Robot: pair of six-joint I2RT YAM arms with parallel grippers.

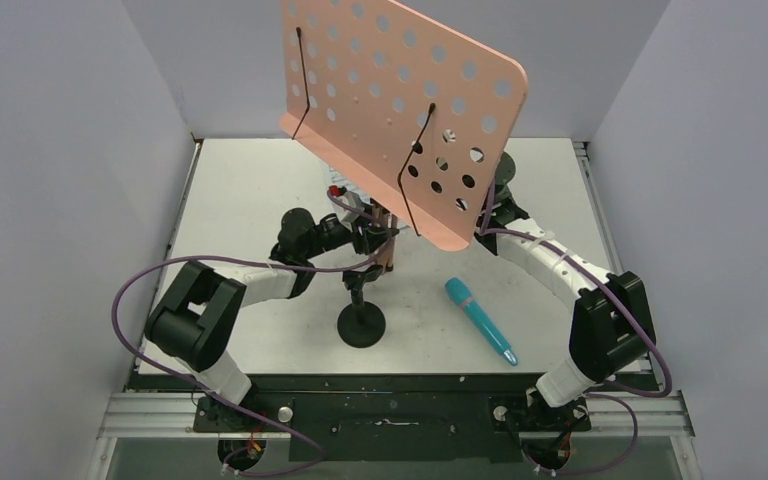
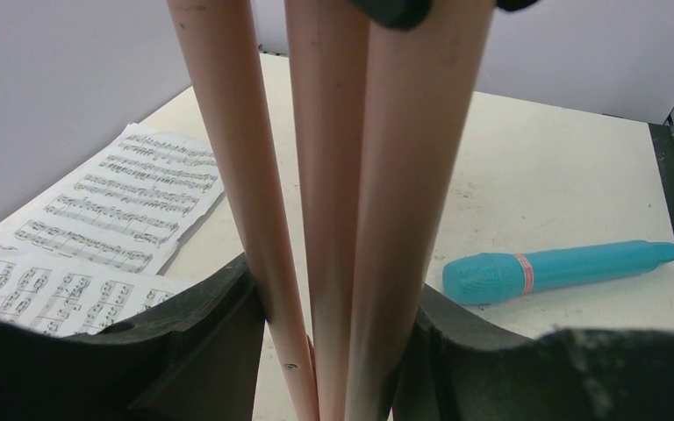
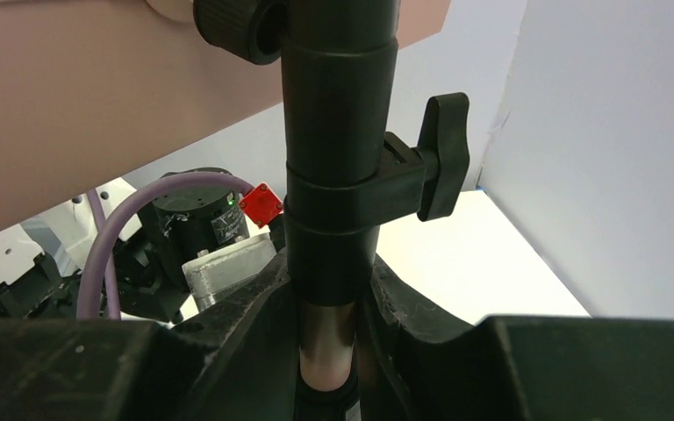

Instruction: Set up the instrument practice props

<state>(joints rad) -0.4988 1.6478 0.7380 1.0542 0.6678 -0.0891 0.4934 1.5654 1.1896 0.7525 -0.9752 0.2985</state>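
The pink perforated music stand [image 1: 390, 90] hangs tilted over the middle of the table. My left gripper [image 2: 338, 307] is shut on its three folded pink legs [image 2: 228, 132], which run up between the fingers. My right gripper [image 3: 329, 303] is shut on the stand's pole just under the black clamp collar [image 3: 338, 175]; the pink desk hides it in the top view. The teal microphone [image 1: 480, 320] lies on the table at the front right, also seen as the microphone [image 2: 562, 270] beside the legs. The black mic stand [image 1: 360, 325] stands upright at the front centre. Two sheet-music pages [image 2: 114, 206] lie flat at the back middle.
White walls close in on three sides of the table [image 1: 250, 190]. A black rail [image 1: 390, 385] runs along its near edge. The collar's locking knob [image 3: 443, 153] sticks out to the right. The left arm's wrist [image 3: 193, 228] and purple cable sit close behind the pole.
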